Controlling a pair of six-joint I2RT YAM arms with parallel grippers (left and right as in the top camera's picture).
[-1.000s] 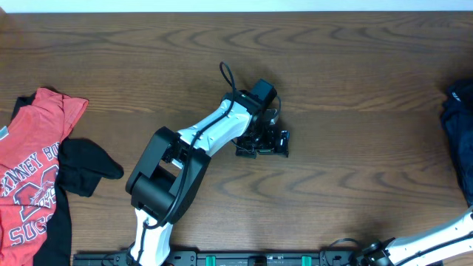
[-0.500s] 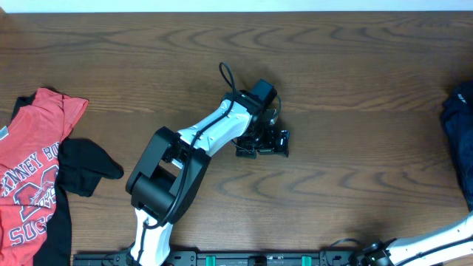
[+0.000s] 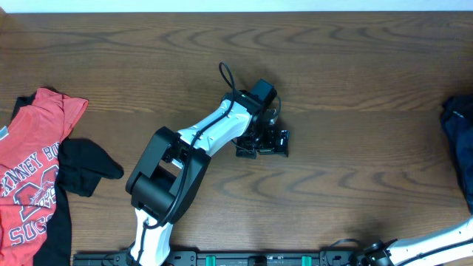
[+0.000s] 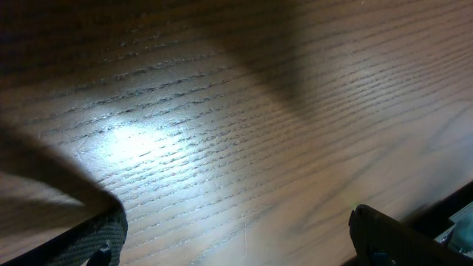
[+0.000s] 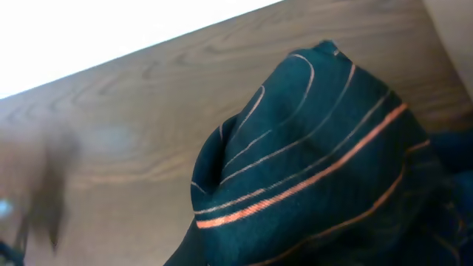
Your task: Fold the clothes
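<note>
Overhead: your left arm lay stretched toward the middle of the table (image 3: 355,59), elbow bent, wrist tipped down, and the left gripper (image 3: 264,143) sat low over bare wood. The red tee (image 3: 33,174) and the black garment (image 3: 87,167) beside it lay overlapping at the left edge. A dark blue pile (image 3: 460,122) sat at the right edge. Closing here would likely have caught nothing, and pressing lower could have scraped the fingers on wood. Only part of your right arm (image 3: 436,240) showed.

Left wrist: the left gripper (image 4: 236,233) was spread wide, with nothing between its fingers.

Right wrist: the jersey (image 5: 318,170) filled the lower right of the view, bunched near the table's far edge. Your right gripper was closed on it. Pulling it while bunched might have dragged neighbouring cloth or tipped it off the edge.
</note>
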